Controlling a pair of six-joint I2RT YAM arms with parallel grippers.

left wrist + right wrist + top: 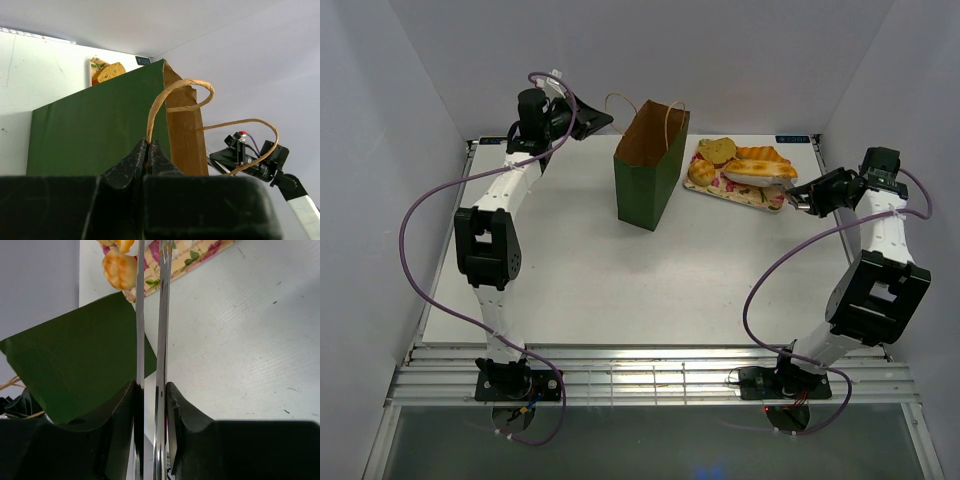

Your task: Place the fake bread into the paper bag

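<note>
Up front, arms: two, bases at the near edge of the bench [570, 270], elbows raised, both reaching away.
Right hand [150, 387]: one, squeezed onto one pair of metal tongs [161, 315], blades nearly together, pointing toward the tray.
Left hand [148, 145]: one, pinched tight on one tan handle [149, 127], at the bag's far-left side.
Paper bag [645, 185]: one, upright mid-bench, mouth open, two handles.
Fake bread [760, 171]: four pieces on one floral tray [735, 190], just right of the bag.

Left arm [490, 240] stretched to upper left, left gripper [149, 145] pinched shut on the paper bag [95, 130] handle; right arm [875, 290] bent at right edge, right gripper [150, 387] clamped on tongs [140, 315].
</note>
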